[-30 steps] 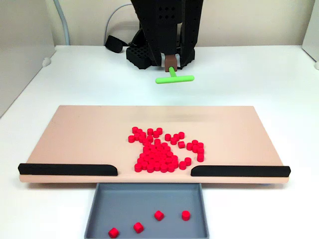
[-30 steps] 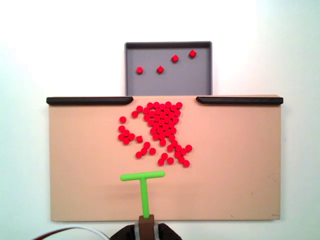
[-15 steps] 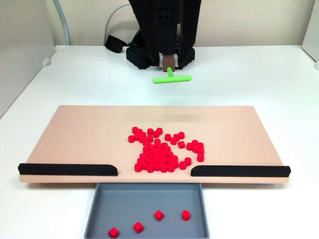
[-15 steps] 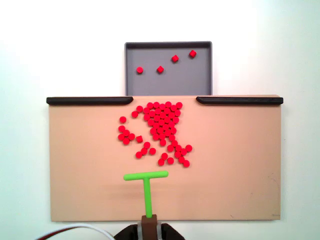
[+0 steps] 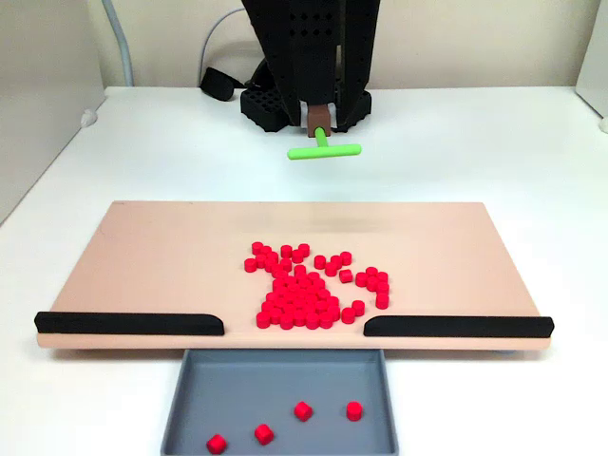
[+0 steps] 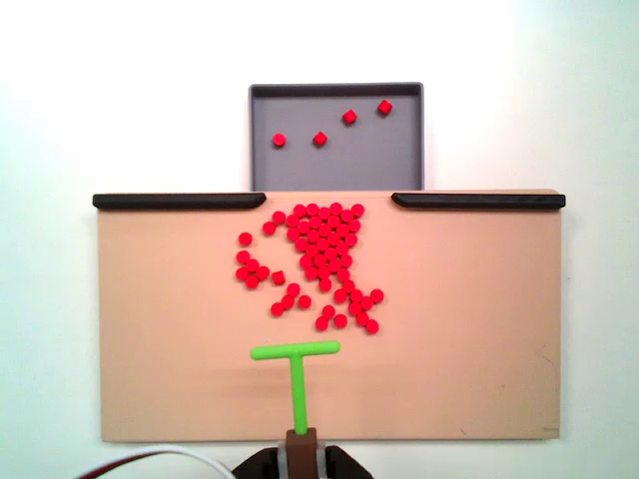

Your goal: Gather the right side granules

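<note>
Arm (image 5: 309,47): matte black plastic body, upright shells perforated with a grid of small round holes. Base (image 5: 271,103): black, same hole pattern, wider than the shells above it. Brown block-shaped tip piece (image 5: 316,117) at the arm's lower end. White cable (image 5: 220,28) curves off left of the arm; black strap-like piece (image 5: 217,84) beside the base.

A white table (image 5: 494,152) meets a pale wall (image 5: 475,38) behind — evenly lit, soft shadows only.

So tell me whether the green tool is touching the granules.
Apart. In a fixed view, bare board separates the green tool crossbar from the nearest granules.
</note>
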